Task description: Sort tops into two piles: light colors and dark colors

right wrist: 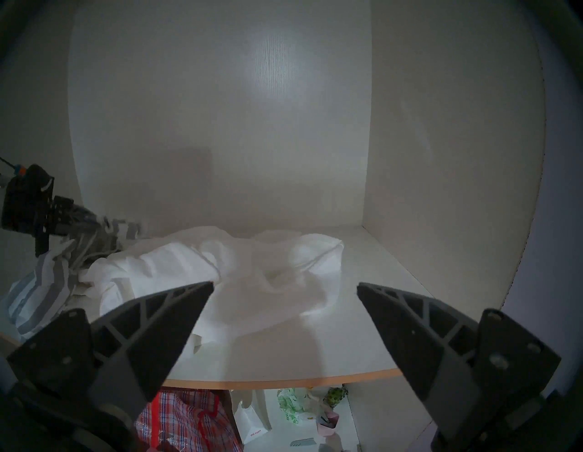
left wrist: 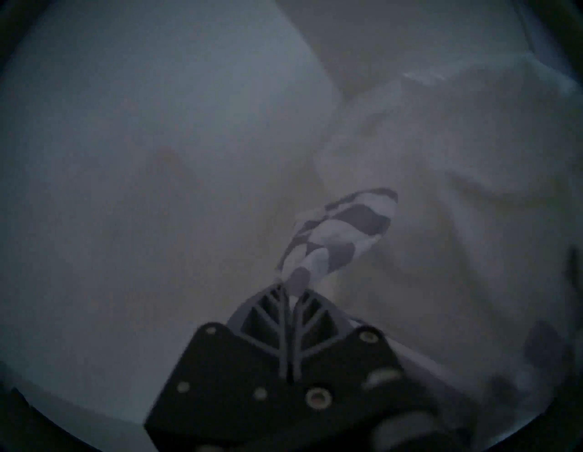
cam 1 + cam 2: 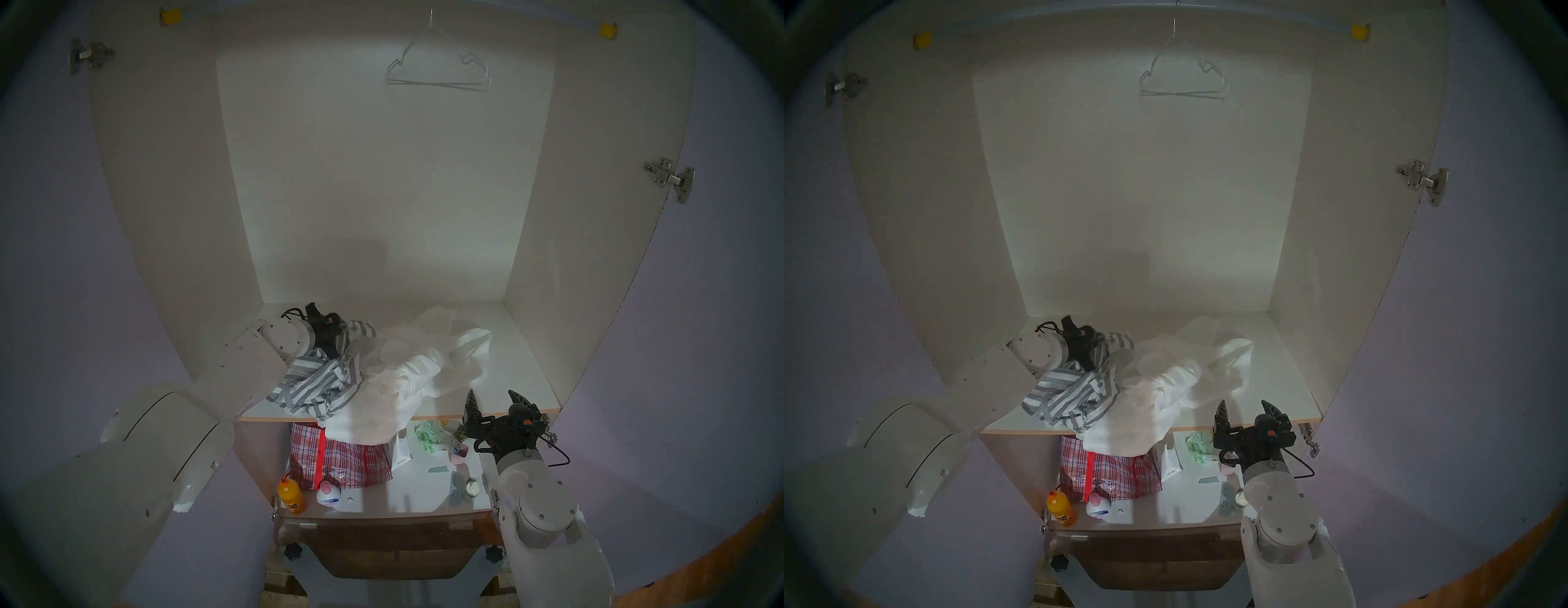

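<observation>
While the left end effector [image 2: 291,295] pinches a fold of striped cloth, the right end effector [image 3: 496,401] hangs with jaws wide apart and empty.

Taking the white heap [image 3: 403,373] on the wardrobe shelf [image 3: 509,361] as landmark: to its left, touching and partly overlapping it, lies the grey-and-white striped top [image 3: 314,384], crumpled near the shelf's front edge, with one end lifted toward the back where the left end effector's fingers are shut on it; the wrist view shows a twisted striped tuft sticking out past the closed tips. The white heap itself sprawls across the shelf's middle and droops over the front edge. To its right, beyond bare shelf, the right end effector sits just off the front edge, touching no cloth. Below the heap, on the lower shelf, stands a red checked bag [image 3: 339,458].
</observation>
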